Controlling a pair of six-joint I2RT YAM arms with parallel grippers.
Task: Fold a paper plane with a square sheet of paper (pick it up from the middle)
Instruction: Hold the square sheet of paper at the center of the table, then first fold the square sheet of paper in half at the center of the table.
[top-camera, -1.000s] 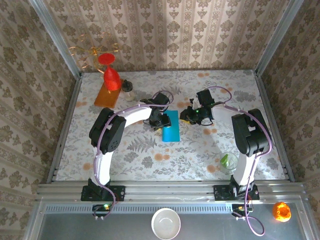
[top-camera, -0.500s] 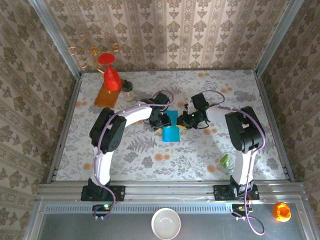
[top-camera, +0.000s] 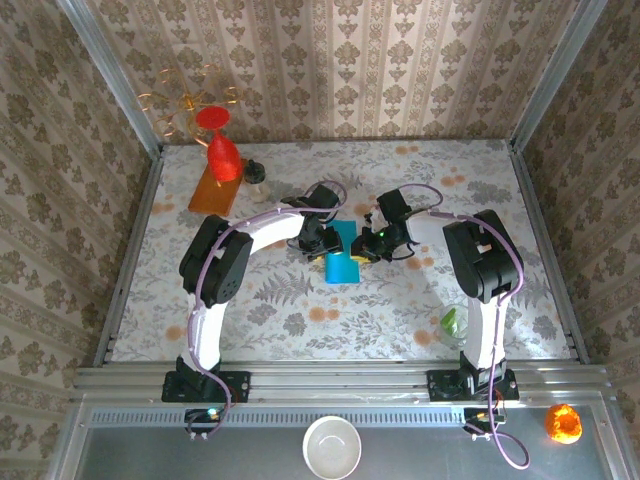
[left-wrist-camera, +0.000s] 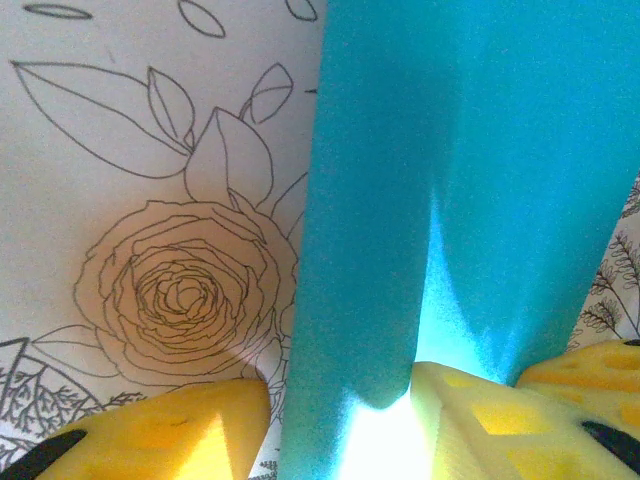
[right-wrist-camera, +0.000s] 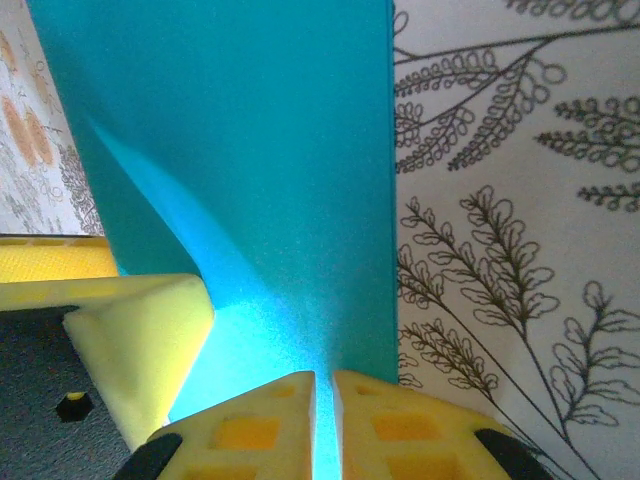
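Observation:
The square sheet of paper (top-camera: 341, 252) lies mid-table as a narrow teal strip, partly folded over. My left gripper (top-camera: 322, 238) is at its left edge and the right gripper (top-camera: 365, 243) at its right edge. In the left wrist view the paper (left-wrist-camera: 450, 150) bows up in a ridge between the left gripper's (left-wrist-camera: 340, 440) yellow fingers (left-wrist-camera: 160, 430), which stand well apart. In the right wrist view the right gripper's (right-wrist-camera: 323, 410) jaws are nearly together, with a thin strip of the paper (right-wrist-camera: 250, 130) in the slit. A left-gripper finger (right-wrist-camera: 140, 340) rests on the paper there.
A red cone-shaped vase (top-camera: 222, 150) stands on an orange board (top-camera: 208, 192) at the back left, beside a small dark jar (top-camera: 256, 176). A glass with something green (top-camera: 457, 325) sits near the right arm's base. A white bowl (top-camera: 332, 447) lies below the table's front rail.
My right gripper has slid left onto the paper's right edge and its jaws have narrowed. The left gripper has stayed in place at the paper's left edge.

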